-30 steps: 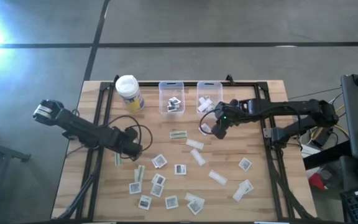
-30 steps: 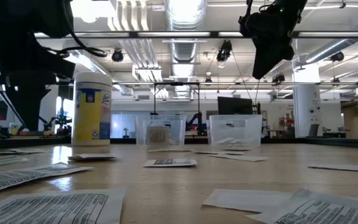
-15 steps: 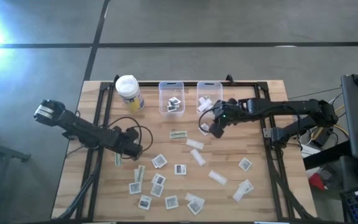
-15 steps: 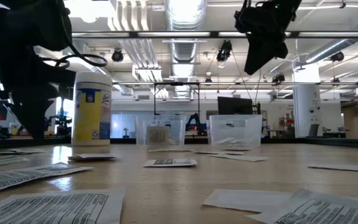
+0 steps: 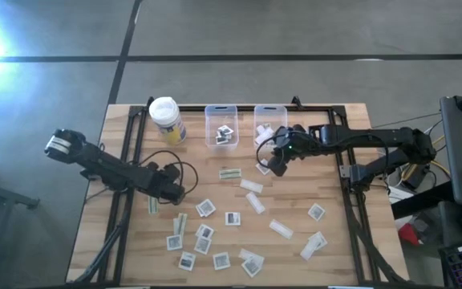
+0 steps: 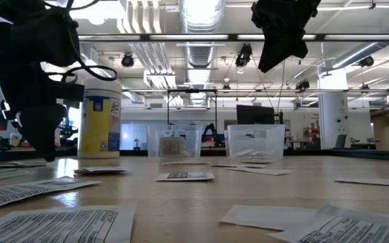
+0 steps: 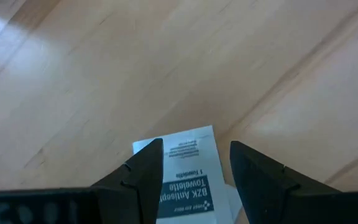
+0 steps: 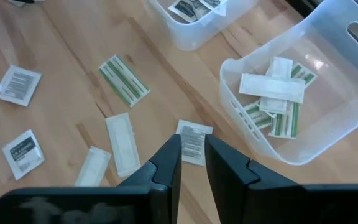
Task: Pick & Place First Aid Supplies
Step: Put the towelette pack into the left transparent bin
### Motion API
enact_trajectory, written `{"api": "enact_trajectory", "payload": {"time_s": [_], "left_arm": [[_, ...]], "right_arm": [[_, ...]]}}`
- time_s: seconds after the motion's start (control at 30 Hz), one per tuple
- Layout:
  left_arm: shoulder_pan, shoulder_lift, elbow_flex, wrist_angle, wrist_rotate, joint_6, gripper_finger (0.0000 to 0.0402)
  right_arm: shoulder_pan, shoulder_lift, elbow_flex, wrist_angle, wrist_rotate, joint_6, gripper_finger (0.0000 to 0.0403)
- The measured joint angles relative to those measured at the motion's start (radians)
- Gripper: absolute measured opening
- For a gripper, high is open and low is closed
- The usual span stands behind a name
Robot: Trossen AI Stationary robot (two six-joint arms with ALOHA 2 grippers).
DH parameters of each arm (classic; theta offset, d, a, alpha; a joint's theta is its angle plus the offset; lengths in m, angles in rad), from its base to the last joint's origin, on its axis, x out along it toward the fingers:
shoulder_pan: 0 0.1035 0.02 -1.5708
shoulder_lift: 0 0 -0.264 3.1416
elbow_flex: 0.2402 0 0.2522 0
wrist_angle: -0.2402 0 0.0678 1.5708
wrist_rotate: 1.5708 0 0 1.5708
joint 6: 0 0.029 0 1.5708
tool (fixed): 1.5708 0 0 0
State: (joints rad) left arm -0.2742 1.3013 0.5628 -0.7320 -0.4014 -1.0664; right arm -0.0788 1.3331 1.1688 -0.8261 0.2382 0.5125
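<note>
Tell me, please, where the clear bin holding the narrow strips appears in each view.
High view: the strip bin sits at the far edge of the table, the right one of two bins.
Low view: right of centre, far off.
Left wrist view: not in it.
Right wrist view: large, with strips visible inside.
Shared landmark: the neighbouring bin of square packets, in all three.

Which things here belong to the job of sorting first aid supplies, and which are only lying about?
Job:
- packets scattered on the table
- packet below the right gripper
- towelette packet under the open left gripper
- bins, already holding some packets

Lying about:
- yellow container
</note>
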Motion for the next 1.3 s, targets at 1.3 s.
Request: {"api": "enact_trajectory", "payload": {"time_s": [1.3], "left_arm": [[0.033,-0.001,-0.136,0.075,-0.001,0.087,0.0026]], "right_arm": [[0.0,0.0,-0.001,0.019,-0.002,0.0,0.0071]]}}
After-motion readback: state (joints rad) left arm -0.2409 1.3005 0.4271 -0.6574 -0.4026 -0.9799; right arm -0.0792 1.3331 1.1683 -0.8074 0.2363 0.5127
